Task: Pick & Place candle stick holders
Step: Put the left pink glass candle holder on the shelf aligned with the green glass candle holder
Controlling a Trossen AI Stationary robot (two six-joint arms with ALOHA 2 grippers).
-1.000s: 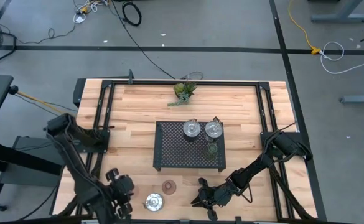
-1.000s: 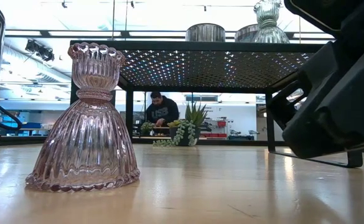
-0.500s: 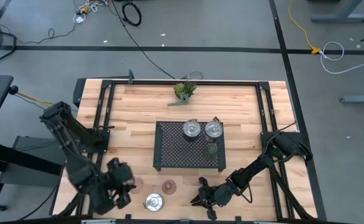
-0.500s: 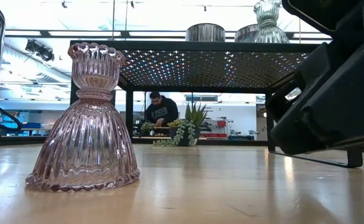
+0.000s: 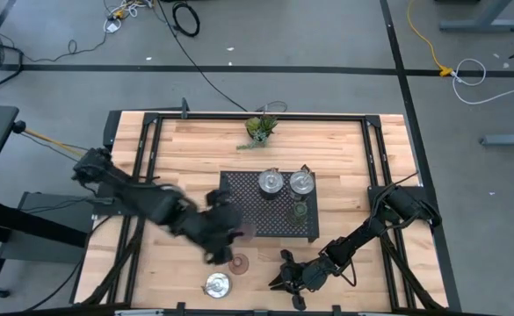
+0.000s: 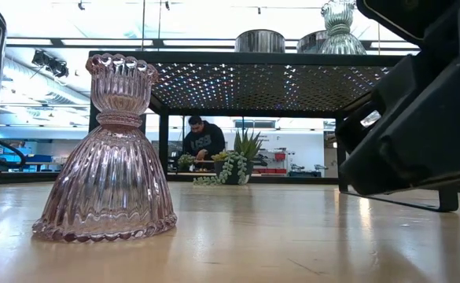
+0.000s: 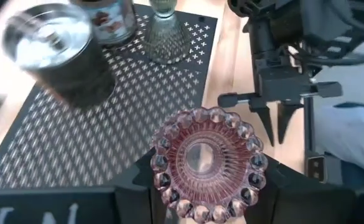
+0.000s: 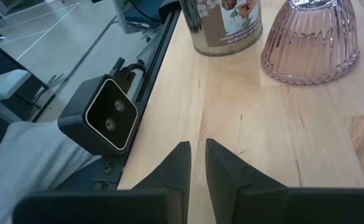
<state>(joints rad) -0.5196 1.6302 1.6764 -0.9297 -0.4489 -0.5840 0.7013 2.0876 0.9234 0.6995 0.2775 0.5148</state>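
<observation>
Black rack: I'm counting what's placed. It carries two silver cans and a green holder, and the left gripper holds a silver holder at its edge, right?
Not quite. The left gripper holds a pink glass holder, not a silver one; the left wrist view shows it. The black rack does carry two silver cans and a green holder.

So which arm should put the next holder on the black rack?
Left. The left gripper holds a pink glass holder at the black rack's front-left corner. The right gripper is empty, low at the table's front edge, farther from the rack.
</observation>
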